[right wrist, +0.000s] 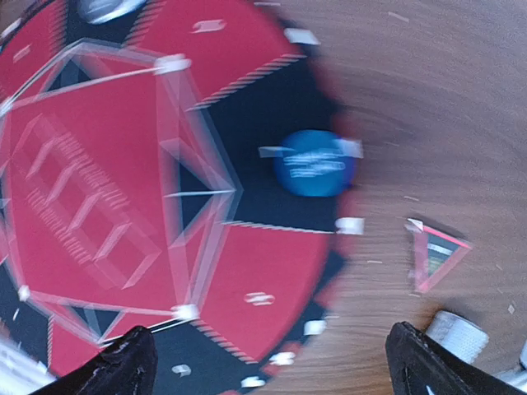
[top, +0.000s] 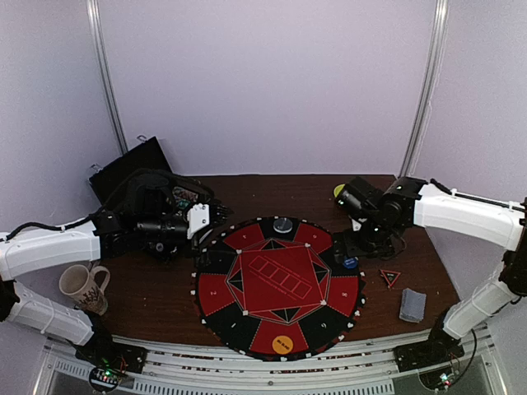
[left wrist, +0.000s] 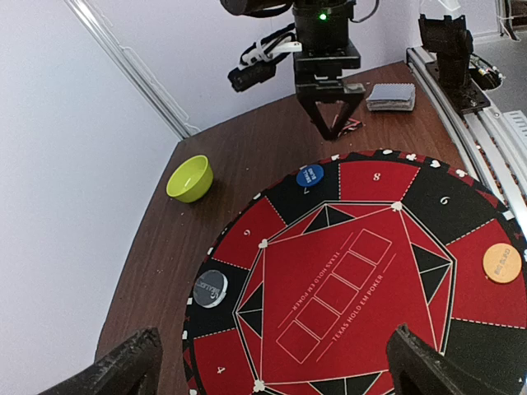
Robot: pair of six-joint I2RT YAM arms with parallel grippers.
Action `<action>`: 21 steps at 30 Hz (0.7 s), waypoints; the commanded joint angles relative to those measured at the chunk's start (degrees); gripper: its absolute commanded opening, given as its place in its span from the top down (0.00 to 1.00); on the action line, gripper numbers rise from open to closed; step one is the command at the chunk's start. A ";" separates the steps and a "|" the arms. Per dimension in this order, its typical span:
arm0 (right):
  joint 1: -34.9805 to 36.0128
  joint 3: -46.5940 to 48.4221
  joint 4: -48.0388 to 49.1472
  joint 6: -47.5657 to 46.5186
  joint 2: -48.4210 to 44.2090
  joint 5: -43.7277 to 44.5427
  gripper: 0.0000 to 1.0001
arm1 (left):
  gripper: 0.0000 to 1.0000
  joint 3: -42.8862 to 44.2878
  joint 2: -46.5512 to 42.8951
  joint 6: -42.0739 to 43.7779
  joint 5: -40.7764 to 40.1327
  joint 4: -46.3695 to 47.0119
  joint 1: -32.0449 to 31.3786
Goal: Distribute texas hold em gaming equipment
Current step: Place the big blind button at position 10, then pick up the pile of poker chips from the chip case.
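- The mat lies in the middle of the surface.
- 3 buttons sit on its rim: the far disc, the right disc and the near disc.
- Right of the mat, off it, lie the triangular marker and, nearer the bases, the card deck.
- The mug stands left of the mat.
- The bowl sits behind the mat's far-right side.

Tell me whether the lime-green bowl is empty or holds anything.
Empty: in the left wrist view the bowl shows a bare green inside.
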 commanded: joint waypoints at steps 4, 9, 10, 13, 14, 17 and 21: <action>-22.88 -10.90 -2.74 -7.52 -5.45 -0.01 0.00 | 0.02 -0.61 -1.11 -0.59 -1.72 2.37 0.27; -29.18 -12.99 0.12 -11.73 -3.83 -2.20 0.00 | 0.02 -0.84 -0.64 -0.34 -2.33 2.38 0.28; -29.41 -12.83 0.17 -12.07 -3.58 -1.62 0.00 | 0.02 -0.82 -0.56 -0.19 -2.53 2.47 0.28; -29.70 -11.86 -0.06 -13.31 -3.09 -0.94 0.00 | 0.02 -1.10 0.01 -0.02 -3.02 2.75 0.27; -29.83 -11.38 -0.28 -13.76 -3.00 -0.80 0.00 | 0.02 -1.27 0.31 -0.08 -3.32 3.01 0.24; -30.18 -9.21 -1.13 -14.83 -2.48 0.43 0.00 | 0.02 -1.45 1.15 -2.39 -7.22 5.18 0.28; -30.45 -6.31 -1.55 -16.02 -2.29 1.08 0.00 | 0.02 1.29 3.82 -6.24 -14.80 6.70 1.30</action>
